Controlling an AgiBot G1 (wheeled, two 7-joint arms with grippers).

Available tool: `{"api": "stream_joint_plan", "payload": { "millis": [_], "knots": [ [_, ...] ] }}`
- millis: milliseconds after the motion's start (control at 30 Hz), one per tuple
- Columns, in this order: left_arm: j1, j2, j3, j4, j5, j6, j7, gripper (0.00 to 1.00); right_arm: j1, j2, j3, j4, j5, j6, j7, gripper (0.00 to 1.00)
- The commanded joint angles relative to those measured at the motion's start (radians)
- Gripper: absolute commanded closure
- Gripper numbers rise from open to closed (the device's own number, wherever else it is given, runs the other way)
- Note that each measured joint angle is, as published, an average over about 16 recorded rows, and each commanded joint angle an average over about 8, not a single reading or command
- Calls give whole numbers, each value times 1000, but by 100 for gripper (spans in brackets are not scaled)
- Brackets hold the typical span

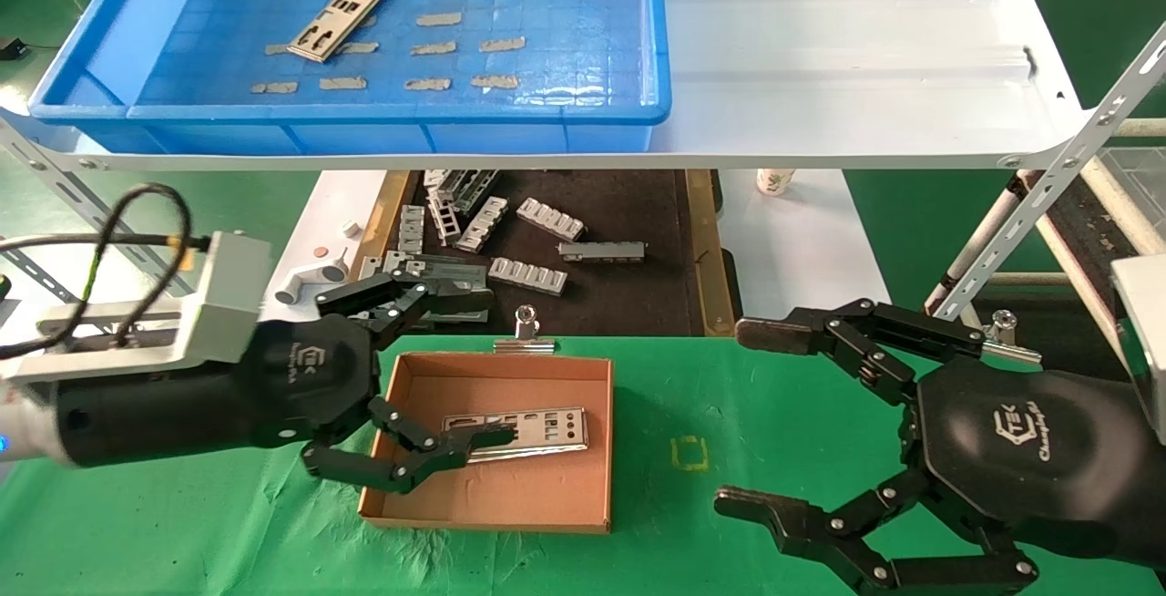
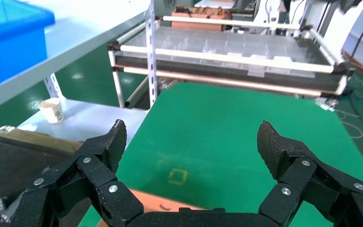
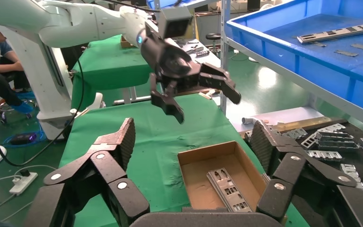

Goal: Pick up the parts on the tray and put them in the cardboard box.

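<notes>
Since the right gripper hangs nearest w/ fingers spread wide on nothing, it's prob just parked. Left gripper is over the cardboard box, also wide open and empty, one part lying flat inside. Farther back, another part waits in the tray.

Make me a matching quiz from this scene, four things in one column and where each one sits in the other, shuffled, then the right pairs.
1. Left hand
2. Right hand
3. Plate in the tray
4. Ribbed brackets

A. On the black mat
C. Blue tray on the shelf
B. Open, above the cardboard box
D. Open, above bare green cloth

Pairs: 1-B, 2-D, 3-C, 4-A
</notes>
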Motion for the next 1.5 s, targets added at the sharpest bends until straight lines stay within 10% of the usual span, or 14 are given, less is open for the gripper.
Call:
{"api": "stream_joint_plan", "payload": {
  "millis": [33,733,1500],
  "knots": [
    [18,-15,-20,-39,-11,-1,-25,0,0,0,0,0,0,0,0,0],
    [192,-162,-215,-416,-119,-8,-263,0,0,0,0,0,0,0,0,0],
    [186,-157,-207,-399,-116,-9,-256,0,0,0,0,0,0,0,0,0]
  ]
}}
